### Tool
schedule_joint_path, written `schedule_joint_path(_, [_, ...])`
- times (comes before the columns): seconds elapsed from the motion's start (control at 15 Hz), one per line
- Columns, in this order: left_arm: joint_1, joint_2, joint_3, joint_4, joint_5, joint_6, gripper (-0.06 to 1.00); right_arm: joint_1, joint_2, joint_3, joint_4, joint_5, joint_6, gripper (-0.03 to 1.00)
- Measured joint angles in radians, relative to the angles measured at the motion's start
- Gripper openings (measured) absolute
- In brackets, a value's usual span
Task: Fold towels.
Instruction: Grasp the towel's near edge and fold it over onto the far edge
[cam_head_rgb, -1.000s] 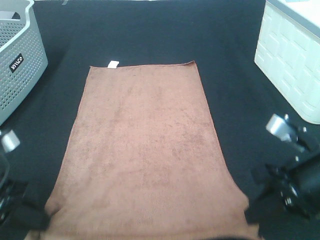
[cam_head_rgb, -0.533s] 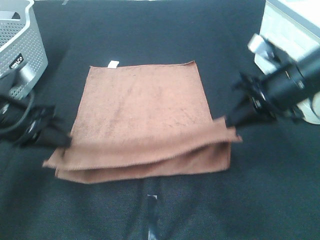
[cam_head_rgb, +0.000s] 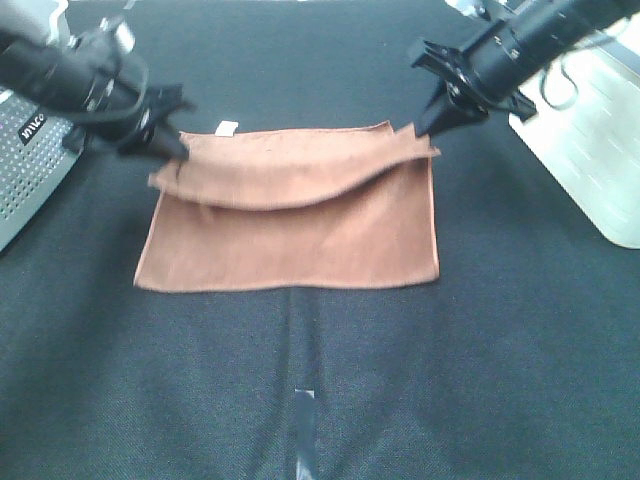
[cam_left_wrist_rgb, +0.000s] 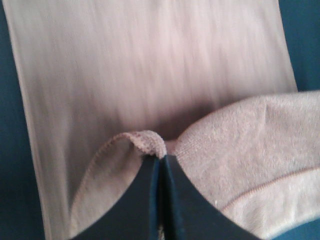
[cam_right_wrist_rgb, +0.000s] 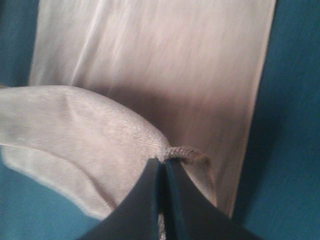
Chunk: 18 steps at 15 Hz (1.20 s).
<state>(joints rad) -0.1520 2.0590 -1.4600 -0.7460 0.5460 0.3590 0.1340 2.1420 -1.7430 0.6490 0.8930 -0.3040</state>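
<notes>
The reddish-brown towel (cam_head_rgb: 300, 220) lies on the black table, folded over on itself, with its small white tag (cam_head_rgb: 228, 127) at the far edge. My left gripper (cam_head_rgb: 172, 152) is shut on the towel's left corner (cam_left_wrist_rgb: 148, 142) and holds it just above the far left edge. My right gripper (cam_head_rgb: 428, 128) is shut on the right corner (cam_right_wrist_rgb: 180, 151) and holds it near the far right edge. The carried hem sags between the two grippers above the lower layer (cam_left_wrist_rgb: 150, 65), which also shows in the right wrist view (cam_right_wrist_rgb: 165, 60).
A grey perforated basket (cam_head_rgb: 25, 150) stands at the far left behind my left arm. A white basket (cam_head_rgb: 600, 150) stands at the right. A strip of tape (cam_head_rgb: 303, 420) marks the black table near the front.
Both grippers have carried the towel's near corners from the front, up and away to the far edge. The towel has gone from flat to folded in half.
</notes>
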Motion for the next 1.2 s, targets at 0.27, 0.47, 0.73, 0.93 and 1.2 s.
schedule_joint_path(0.27, [0.0,0.15,-0.263,0.097,-0.014,-0.082,0.0,0.0,0.201,-0.326,-0.067,0.004,0.036,0.0])
schedule_joint_path(0.47, [0.0,0.223,-0.354,0.105,-0.046,-0.093,0.0,0.0,0.299,-0.468,-0.073,0.006,0.046,0.0])
schedule_joint_path(0.73, [0.0,0.358,-0.468,0.107,-0.194,-0.096,0.0,0.0,0.475,-0.659,-0.08,-0.013,0.049,0.0])
schedule_joint_path(0.93, [0.0,0.405,-0.482,0.107,-0.266,-0.096,0.08,0.0,0.502,-0.675,-0.079,-0.062,0.039,0.01])
schedule_joint_path(1.2, [-0.001,0.404,-0.487,0.106,-0.264,-0.096,0.62,0.0,0.501,-0.675,-0.06,-0.059,0.032,0.56])
